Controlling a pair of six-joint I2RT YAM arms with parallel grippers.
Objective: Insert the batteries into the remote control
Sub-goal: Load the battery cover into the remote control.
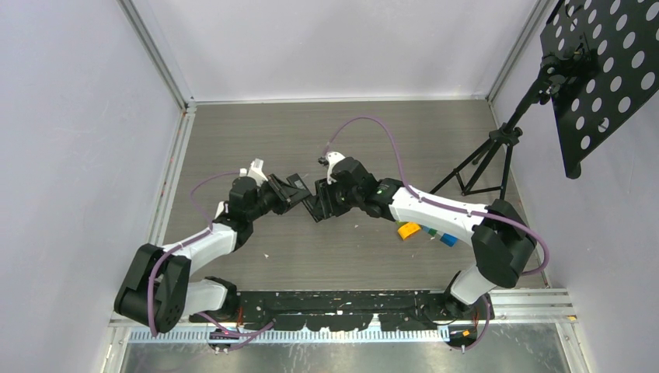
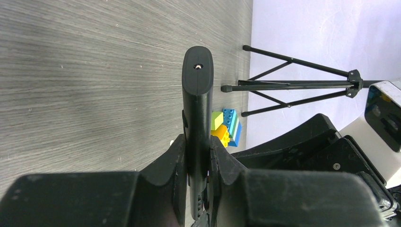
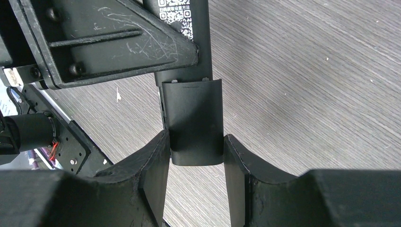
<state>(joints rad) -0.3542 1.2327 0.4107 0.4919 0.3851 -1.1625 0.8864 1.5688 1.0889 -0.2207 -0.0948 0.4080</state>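
Observation:
The black remote control (image 2: pixel 197 94) is held off the table between the two arms (image 1: pixel 305 196). My left gripper (image 2: pixel 197 146) is shut on its broad faces, with the remote's end pointing away from it. In the right wrist view the remote's battery cover end (image 3: pixel 195 123) sits between the tips of my right gripper (image 3: pixel 196 153), whose fingers (image 3: pixel 158 161) close on the cover's two sides. The left gripper's body (image 3: pixel 104 38) clamps the remote just beyond. In the top view the left gripper (image 1: pixel 289 191) and right gripper (image 1: pixel 319 202) meet mid-table. No batteries are in view.
Orange (image 1: pixel 408 230), green and blue (image 1: pixel 448 239) blocks lie at the right under the right arm, and show in the left wrist view (image 2: pixel 226 126). A black tripod stand (image 1: pixel 486 159) with a perforated board (image 1: pixel 606 70) stands at the far right. Walls enclose the table.

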